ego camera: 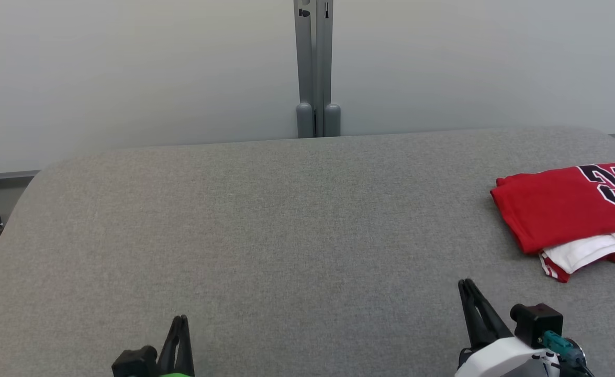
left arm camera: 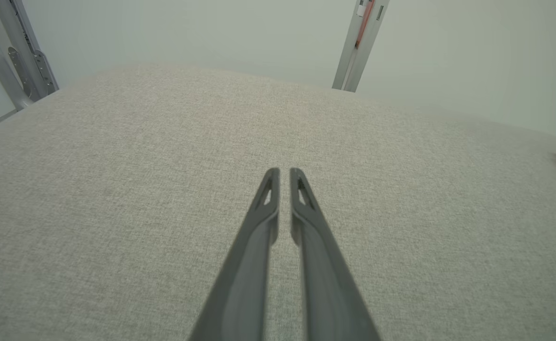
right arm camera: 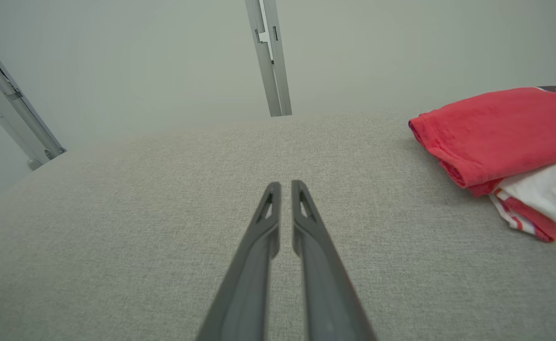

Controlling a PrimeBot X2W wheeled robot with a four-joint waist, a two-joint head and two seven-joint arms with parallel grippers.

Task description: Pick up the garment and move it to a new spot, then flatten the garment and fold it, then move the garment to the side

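Grey fabric bench [ego camera: 286,220], pale wall behind. Left gripper [ego camera: 180,318] at the near edge: fingers almost together, slim gap, holding nothing. Right gripper [ego camera: 466,283] same, empty, further right along the near edge. Folded red jersey [ego camera: 558,209], white layer poking out underneath, lies at the bench's right edge, apart from the right gripper. Metal post [ego camera: 316,68] behind the far edge.
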